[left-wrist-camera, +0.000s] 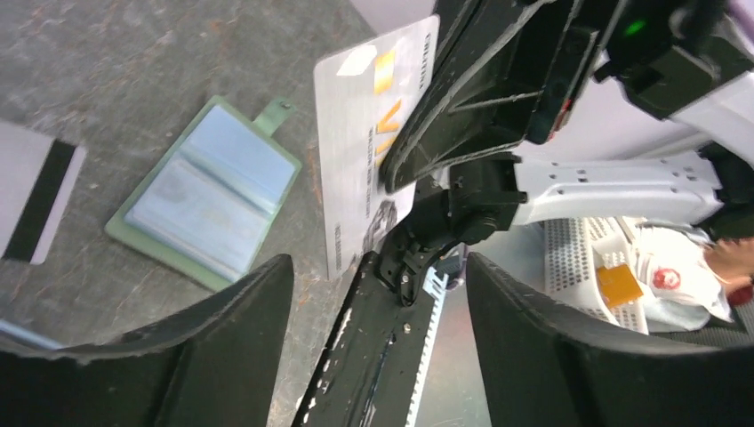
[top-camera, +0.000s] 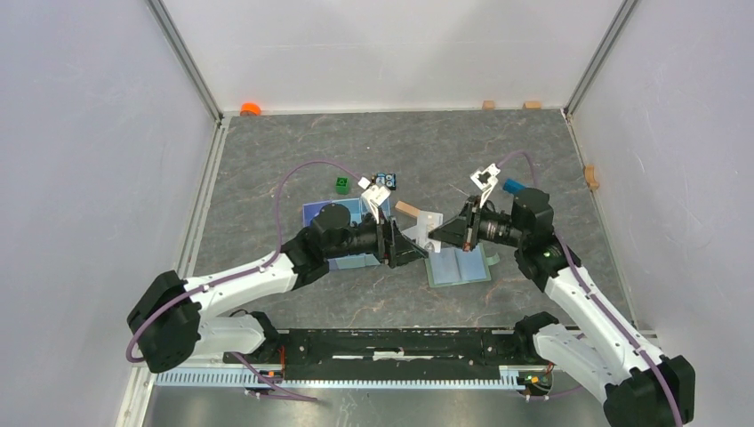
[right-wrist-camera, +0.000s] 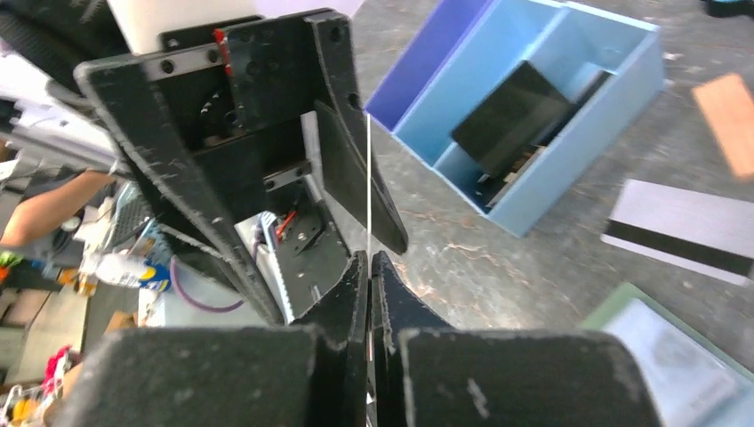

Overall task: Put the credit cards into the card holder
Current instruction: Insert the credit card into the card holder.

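An orange object (top-camera: 251, 108) lies at the far left corner of the surface. A green cube (top-camera: 343, 185) sits left of centre, just beyond the light blue tray (top-camera: 311, 213), whose near part the left arm covers; one compartment of the tray holds a dark flat object (right-wrist-camera: 516, 116).

The left gripper (top-camera: 416, 252) hangs over the middle of the surface, pointing right; its fingers (left-wrist-camera: 222, 356) stand well apart and clamp nothing. A tan block (top-camera: 406, 210) lies just beyond it.

The credit card (left-wrist-camera: 364, 151), whitish with gold lettering, is held roughly flat above the middle of the surface; its free end reaches in between the left fingers, close against one of them, though contact cannot be told. The right gripper (top-camera: 434, 237) pinches the card's other end, its fingers (right-wrist-camera: 351, 298) pressed together on the thin edge.

A striped card (right-wrist-camera: 685, 231), grey with a dark band, lies flat on the surface between the tray and the card holder, touching neither. The card holder (top-camera: 458, 265) lies open and flat just right of centre, nearer the front edge than the grippers; its pale slots face up and its snap tab sticks out to the right.

A blue object (top-camera: 513, 187) sits by the right arm's wrist. Two wooden blocks (top-camera: 488, 104) rest at the far edge towards the right corner; another block (top-camera: 591, 175) rests at the right edge.
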Tool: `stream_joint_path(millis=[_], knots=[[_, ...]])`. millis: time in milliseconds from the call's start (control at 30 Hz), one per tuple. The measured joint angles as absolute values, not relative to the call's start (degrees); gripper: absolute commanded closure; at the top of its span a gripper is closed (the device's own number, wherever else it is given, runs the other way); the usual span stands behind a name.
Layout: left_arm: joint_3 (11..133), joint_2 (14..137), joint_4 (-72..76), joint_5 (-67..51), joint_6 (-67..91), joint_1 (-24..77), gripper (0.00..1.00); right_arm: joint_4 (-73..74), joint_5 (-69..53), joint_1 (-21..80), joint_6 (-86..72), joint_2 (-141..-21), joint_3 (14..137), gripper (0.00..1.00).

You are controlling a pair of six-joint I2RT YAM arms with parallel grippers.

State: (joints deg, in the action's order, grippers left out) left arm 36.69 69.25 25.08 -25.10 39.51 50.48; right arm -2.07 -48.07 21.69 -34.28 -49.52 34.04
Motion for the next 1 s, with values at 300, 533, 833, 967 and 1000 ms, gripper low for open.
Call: stream_joint_path(millis=[300,533,833,967,1000], knots=[[48.34,74.54,6.70,-14.04,38.44,53.58,0.12,21.06,-31.59,15.42,-19.09,-53.65,44.82,1.00],[59.37,89.03,-1.98,-8.38,39.27,61.87,0.12,29.98,-24.47,5.45,-12.97,-56.10,40.86,1.00],[62.22,99.79,-7.66,-5.76,41.19,64.25,0.11,32.18,-28.21,0.60,-9.89,-58.57,33.69,1.00],[62.52,101.16,-7.62,-5.56,41.89,63.26,0.24,29.93,-33.26,0.58,-9.41,-61.23,32.16,1.00],[62.54,101.60,-7.46,-5.69,42.26,62.85,0.24,29.50,-34.28,0.58,-9.34,-61.82,31.73,1.00]])
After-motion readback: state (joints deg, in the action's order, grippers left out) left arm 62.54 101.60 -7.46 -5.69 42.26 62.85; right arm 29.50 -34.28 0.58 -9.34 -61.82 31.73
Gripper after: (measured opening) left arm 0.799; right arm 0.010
